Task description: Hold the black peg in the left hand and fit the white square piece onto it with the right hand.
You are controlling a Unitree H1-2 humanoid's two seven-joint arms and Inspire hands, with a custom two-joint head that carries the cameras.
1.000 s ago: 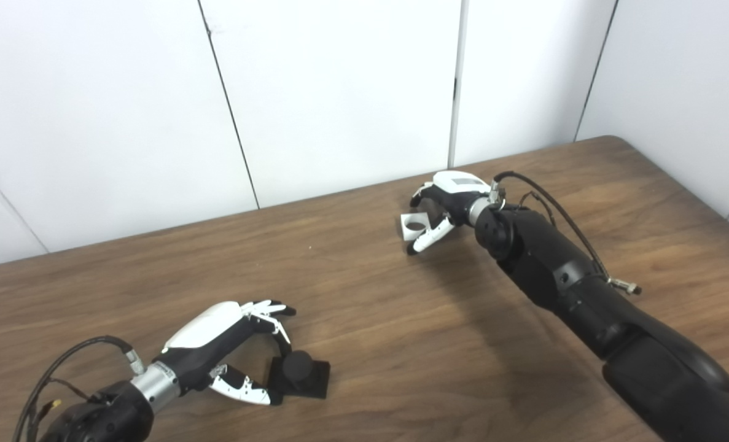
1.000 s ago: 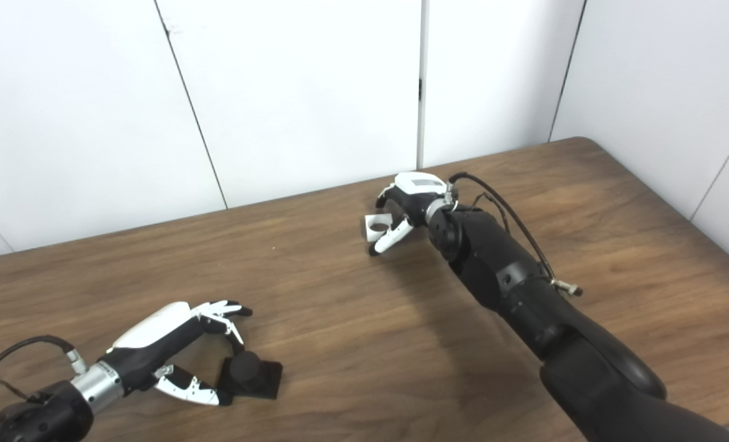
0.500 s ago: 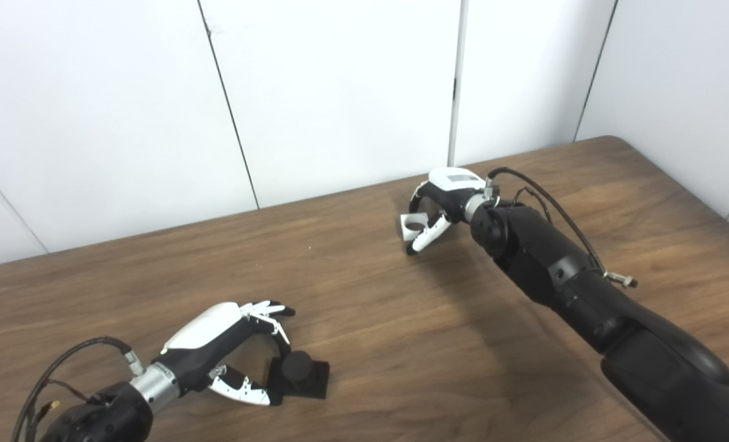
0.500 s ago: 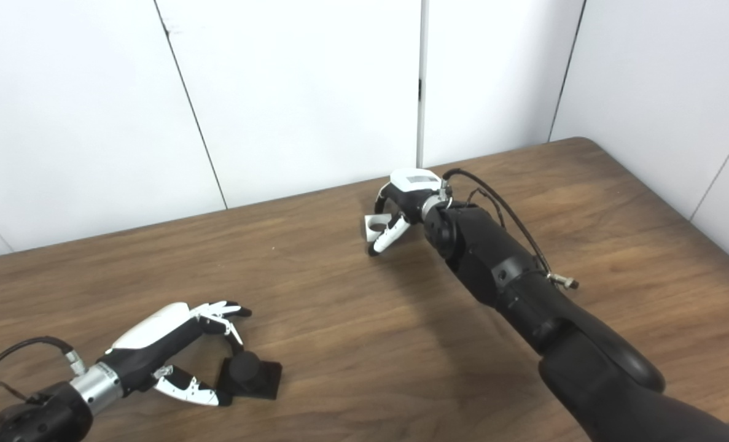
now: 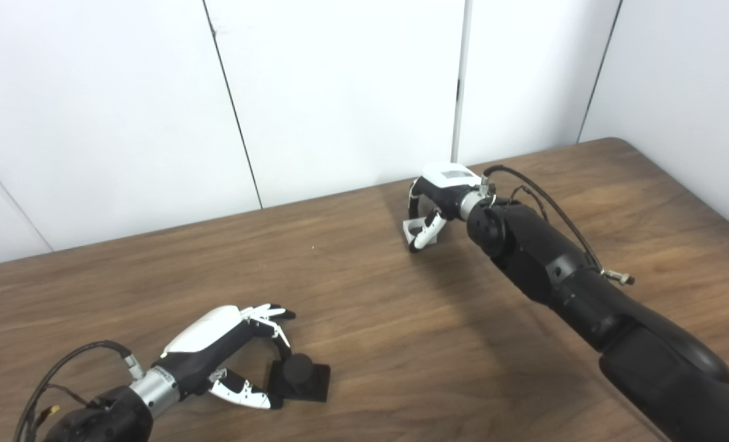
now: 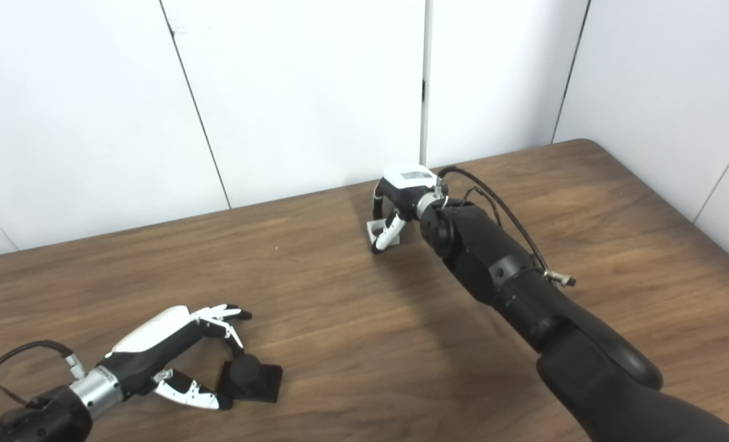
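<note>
You are looking at a bare test room of the lab sort; plain white wall panels [image 5: 339, 92] with dark seams close it in behind and on the right; a wood-grain table [image 5: 401, 319] with a rounded corner stands against them; black robot arms [image 5: 561, 276] with exposed cables reach across it.

black peg [image 5: 298, 374] upright near front, white square piece [image 5: 414, 229] far
</note>
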